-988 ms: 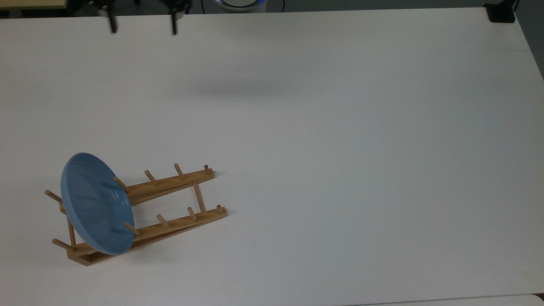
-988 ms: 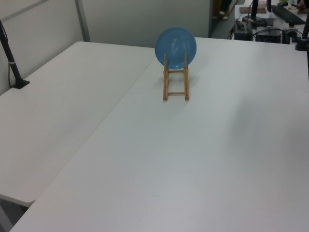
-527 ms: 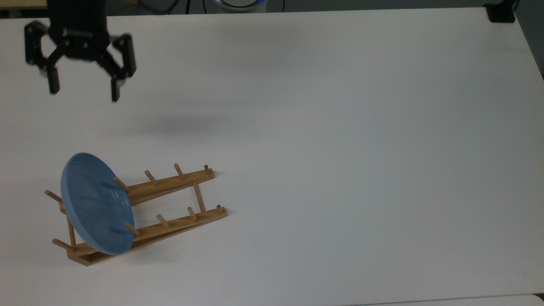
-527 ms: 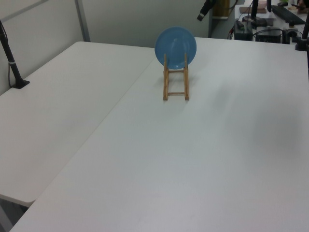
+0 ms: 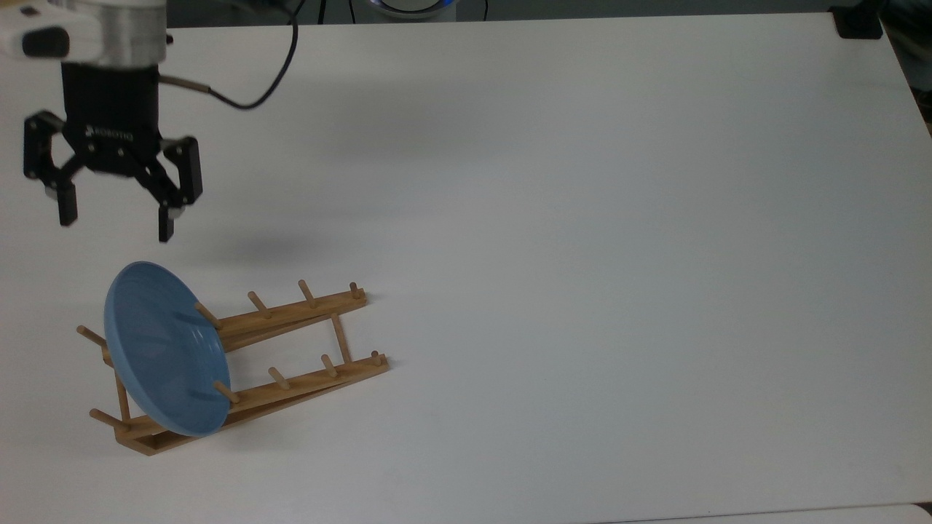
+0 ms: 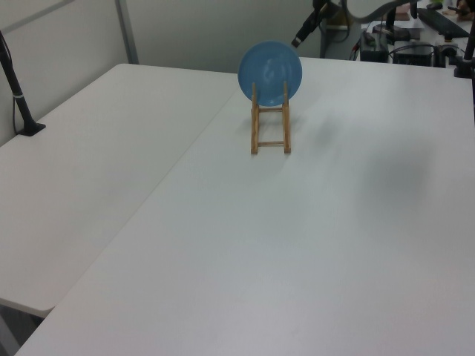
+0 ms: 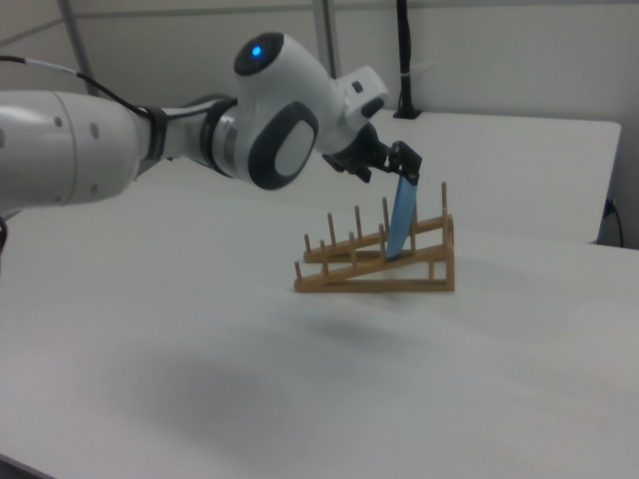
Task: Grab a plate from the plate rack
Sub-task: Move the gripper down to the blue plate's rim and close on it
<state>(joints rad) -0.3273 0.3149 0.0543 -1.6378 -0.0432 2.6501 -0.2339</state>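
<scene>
You are looking at a big white table (image 5: 582,218) that is flat and smooth, with a second white table (image 6: 89,170) pushed right up against it in the left view. Plain pale walls and a grey divider stand behind, and a desk with dark gear sits in the far corner of the left view. A black clamp (image 5: 858,22) grips the table's edge at the top view's upper right. The plate rack (image 5: 291,356) is made of light-brown wood, with two long rails, thin bars between them and short round pegs sticking up. The plate (image 5: 164,349) is round, light blue and shiny, with faint rings. It stands on its edge at the rack's high end, tucked between the pegs and leaning a little. Your black hand (image 5: 116,222) hangs in the air just above the plate's top edge, not touching it. Its two fingers (image 5: 166,225) are spread wide with nothing between them. A black cable (image 5: 255,94) loops off the shiny white arm (image 7: 150,140).
</scene>
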